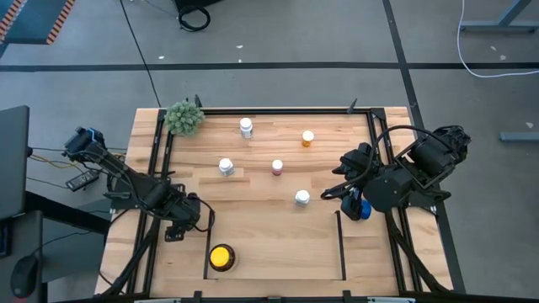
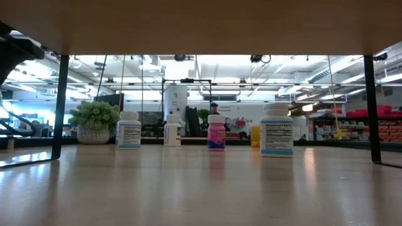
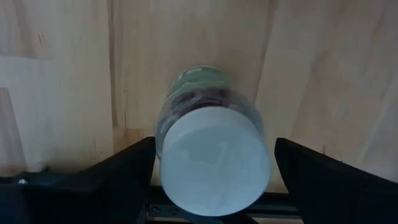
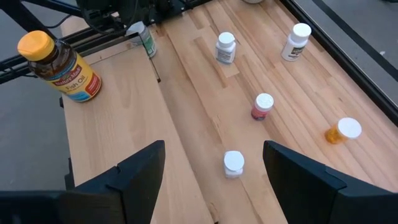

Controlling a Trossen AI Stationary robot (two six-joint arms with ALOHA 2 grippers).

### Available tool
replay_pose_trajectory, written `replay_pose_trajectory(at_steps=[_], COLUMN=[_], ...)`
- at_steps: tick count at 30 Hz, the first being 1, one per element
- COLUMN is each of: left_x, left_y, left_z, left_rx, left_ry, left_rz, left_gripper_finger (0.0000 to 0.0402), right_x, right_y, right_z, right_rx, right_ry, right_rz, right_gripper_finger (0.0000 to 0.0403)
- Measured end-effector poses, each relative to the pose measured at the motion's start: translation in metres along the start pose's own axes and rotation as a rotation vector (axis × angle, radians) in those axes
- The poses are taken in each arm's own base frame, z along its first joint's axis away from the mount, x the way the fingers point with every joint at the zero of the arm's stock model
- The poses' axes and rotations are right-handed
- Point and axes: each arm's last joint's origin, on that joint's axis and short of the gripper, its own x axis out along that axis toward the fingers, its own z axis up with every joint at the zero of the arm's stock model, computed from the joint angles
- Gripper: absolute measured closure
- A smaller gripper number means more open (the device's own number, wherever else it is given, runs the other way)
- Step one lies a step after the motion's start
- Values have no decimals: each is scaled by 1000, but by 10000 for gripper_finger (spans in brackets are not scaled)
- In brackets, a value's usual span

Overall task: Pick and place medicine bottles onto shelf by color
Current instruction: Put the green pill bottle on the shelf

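A green-labelled medicine bottle with a white cap (image 3: 214,158) stands upright on the wood just left of the shelf's left rail. My left gripper (image 3: 214,149) points down over it, open, one finger on each side of the cap. In the high view the gripper (image 1: 181,223) hides this bottle. The shelf (image 1: 286,248) is the railed bay at the table's near side. An amber yellow-capped bottle (image 1: 221,257) stands on its base in the shelf's near left corner. My right gripper (image 4: 213,152) hangs open and empty over the table's right side.
On the far half stand two white bottles (image 1: 246,127) (image 1: 226,167), a pink one (image 1: 277,167), an orange one (image 1: 308,138) and a white one (image 1: 302,198). A green plant ball (image 1: 184,118) sits at the far left corner. Something blue (image 1: 363,209) shows under the right arm.
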Motion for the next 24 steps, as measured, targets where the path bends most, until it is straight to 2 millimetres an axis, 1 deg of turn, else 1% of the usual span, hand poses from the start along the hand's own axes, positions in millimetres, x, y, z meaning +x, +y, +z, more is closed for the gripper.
replay_pose_trajectory(at_steps=[6,10,14,16,18,20,24], left_x=[0,-1,-6,-16,-30,-50,-97], left_y=[0,0,0,1,2,3,4], left_z=[0,0,0,1,1,2,6], left_rx=[0,-8,-25,-43,-57,-67,-102], left_ry=[-1,-2,8,18,35,30,-36], left_rz=[2,0,8,16,31,28,-24], left_gripper_finger=[122,166,167,167,167,167,167], right_x=[0,0,0,0,0,0,0], right_y=[0,0,0,0,0,0,0], right_z=[0,0,0,0,0,0,0], right_rx=[3,3,3,3,3,-2,-29], right_ry=[0,0,0,0,0,0,-10], right_rz=[1,1,1,1,1,0,-8], right_gripper_finger=[125,125,125,125,125,125,125])
